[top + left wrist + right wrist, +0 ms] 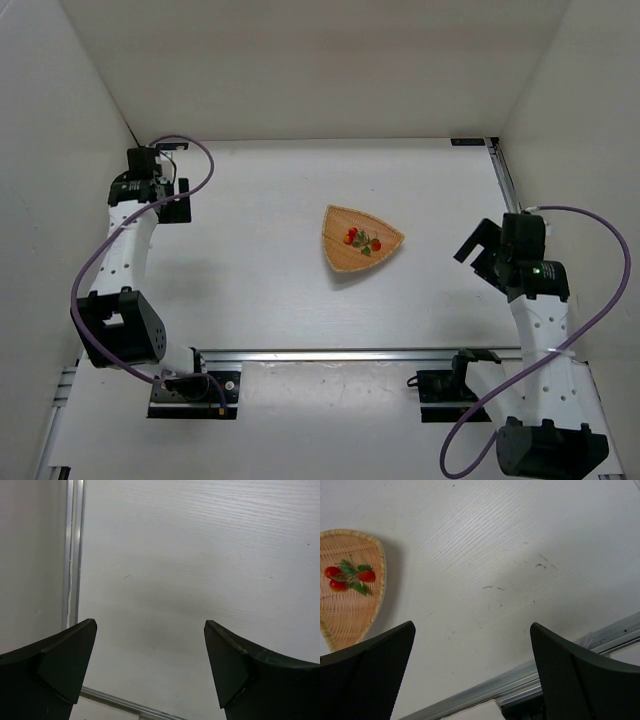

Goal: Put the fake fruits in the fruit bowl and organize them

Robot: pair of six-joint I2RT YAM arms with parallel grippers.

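Observation:
The fruit bowl point(340, 255) is a tan woven basket of rounded-triangle shape, right of the table's middle. Red berries with green leaves point(362, 240) lie inside it near its middle. In the right wrist view the bowl point(345, 615) is at the left edge with three red berries and leaves point(349, 577) in it. I cannot pick out a separate single berry. My right gripper point(472, 252) point(472, 626) is open and empty, to the right of the bowl. My left gripper point(176, 206) point(150, 625) is open and empty, far left over bare table.
An aluminium rail point(340, 354) runs along the table's near edge and another point(505, 180) along the right side. White walls enclose the table. A rail point(72, 555) shows beside the left gripper, and a rail point(520, 680) below the right gripper.

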